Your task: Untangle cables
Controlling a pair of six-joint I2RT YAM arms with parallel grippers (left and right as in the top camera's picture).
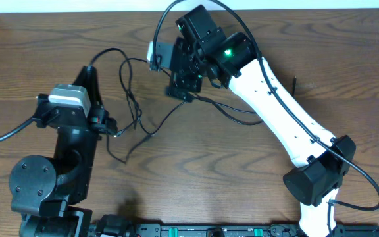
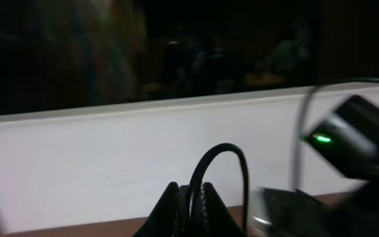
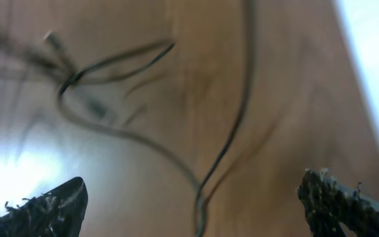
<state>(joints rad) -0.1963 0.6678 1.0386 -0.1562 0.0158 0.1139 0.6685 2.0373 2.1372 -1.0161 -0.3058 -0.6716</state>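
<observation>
Nearest the lens in the left wrist view, the left fingers (image 2: 189,197) stood pressed together at the bottom centre. They pinched one of the black cables (image 2: 224,150), which arched up from between them and curved down to the right. A white wall (image 2: 77,164) ran behind, and the right arm (image 2: 354,138), with a green light on it, sat blurred at the right edge.

From overhead, the left fingers (image 1: 91,69) pointed toward the top of the frame at centre left. The cables (image 1: 137,108) led rightward from them in loose crossing loops over the wooden desk (image 1: 209,171), between the two arms, and reached the right fingers (image 1: 181,89) at upper centre.

In the right wrist view, the right fingers (image 3: 195,204) were spread wide into the two bottom corners, gripping nothing. One strand hung down the middle between them, touching neither, while the other cables (image 3: 110,66) crossed in a blurred knot at the upper left.
</observation>
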